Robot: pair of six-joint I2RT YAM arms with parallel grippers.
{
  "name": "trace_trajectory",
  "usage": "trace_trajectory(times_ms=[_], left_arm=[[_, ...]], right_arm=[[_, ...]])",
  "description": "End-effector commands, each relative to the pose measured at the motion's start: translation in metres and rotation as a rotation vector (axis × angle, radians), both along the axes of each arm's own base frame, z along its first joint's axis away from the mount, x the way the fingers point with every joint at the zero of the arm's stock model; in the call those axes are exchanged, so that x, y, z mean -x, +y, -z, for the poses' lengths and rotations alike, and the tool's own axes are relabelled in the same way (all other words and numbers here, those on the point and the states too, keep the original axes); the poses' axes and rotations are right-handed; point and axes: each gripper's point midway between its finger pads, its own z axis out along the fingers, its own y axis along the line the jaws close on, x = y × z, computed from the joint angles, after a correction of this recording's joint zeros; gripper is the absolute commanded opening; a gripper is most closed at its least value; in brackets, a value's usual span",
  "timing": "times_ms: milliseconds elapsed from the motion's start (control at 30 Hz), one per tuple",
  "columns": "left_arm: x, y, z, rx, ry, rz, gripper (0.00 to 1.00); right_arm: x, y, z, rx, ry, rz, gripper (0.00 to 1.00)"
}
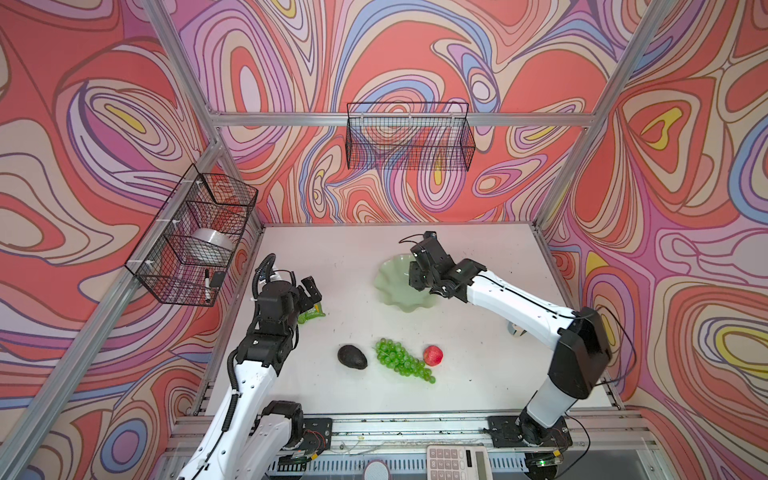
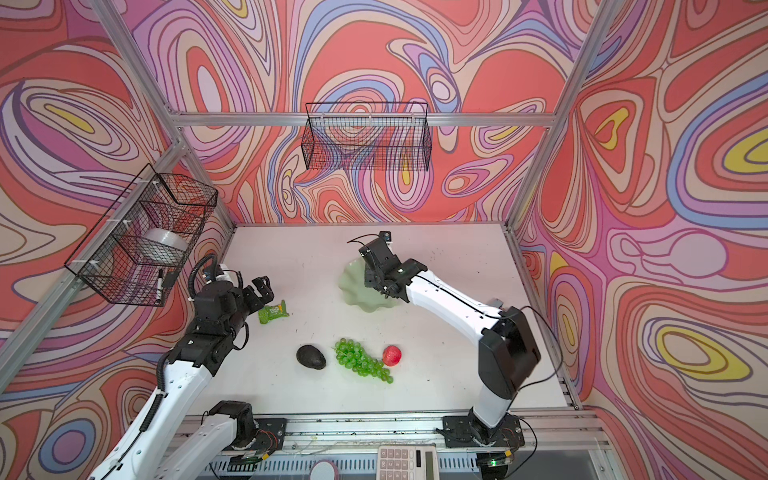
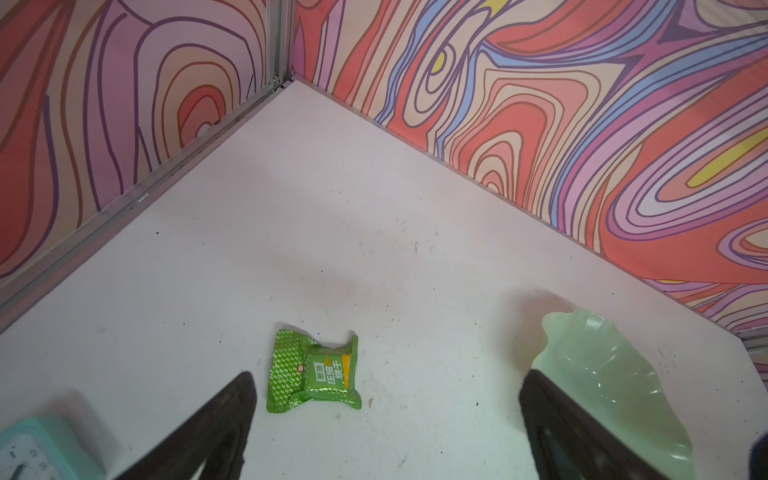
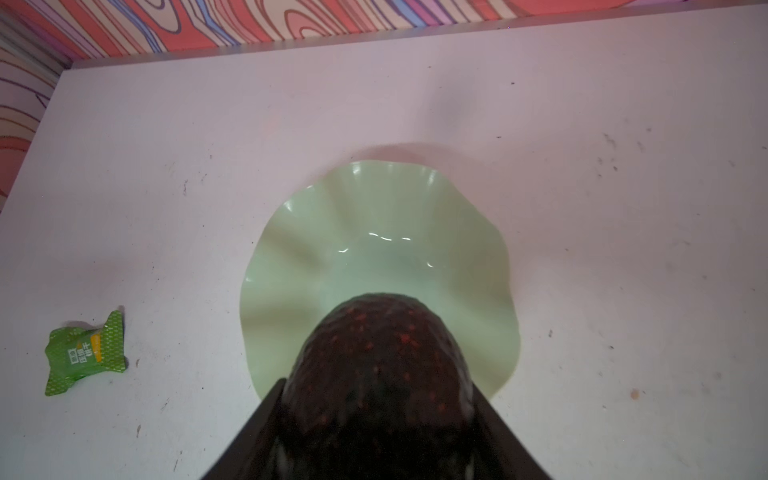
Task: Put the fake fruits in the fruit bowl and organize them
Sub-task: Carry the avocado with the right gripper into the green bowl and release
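Currently, your right gripper [image 4: 378, 382] is clamped on an avocado [image 4: 374, 336]: a finger presses each flank of the dark, red-speckled fruit.

Read all clock directions on the worktop [image 1: 353, 257] as both top views show it, with 12 o'clock at the back wall.

1. Bowl [image 1: 392, 289]: the pale green, wavy-rimmed bowl sits on the worktop just toward 12 o'clock of the worktop centre.
2. Right arm: it reaches in from 4 o'clock and holds the avocado above the bowl. The right wrist view places the fruit over the bowl's near part. The fruit does not touch the bowl.
3. Left gripper [image 3: 386, 376]: its fingers stand wide apart with nothing between them. It hovers at 9 o'clock of the bowl, above a small green packet [image 3: 313, 372] that lies flat on the worktop.
4. Loose fruit: three pieces lie in a row at 6 o'clock of the bowl, well apart from it.
   - The second avocado [image 1: 352, 356] is at the 9 o'clock end, near the grapes but apart from them.
   - The grapes [image 1: 401, 360] are in the middle.
   - The red fruit [image 1: 433, 355] is just beside the grapes at 3 o'clock.
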Motion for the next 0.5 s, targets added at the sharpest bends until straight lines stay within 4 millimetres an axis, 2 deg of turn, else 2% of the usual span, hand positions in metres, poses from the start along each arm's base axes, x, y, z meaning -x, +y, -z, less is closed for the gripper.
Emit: trace_trajectory(times_ms=[0,100,233,467], left_arm=[[0.011,-0.001,0.009,0.018,0.051,0.004,0.99],[0.016,-0.003,0.01,0.02,0.078,0.015,0.99],[0.021,-0.005,0.009,0.019,0.101,0.029,0.99],[0.027,-0.012,0.015,0.059,0.143,0.053,1.0]], right_arm=[[-0.027,0.023,0.005,0.025,-0.025,-0.096,0.45],[-0.043,0.032,0.023,0.02,0.005,-0.118,0.45],[-0.06,0.028,0.055,0.023,0.046,-0.115,0.45],[-0.073,0.02,0.097,0.034,0.105,-0.115,0.45]])
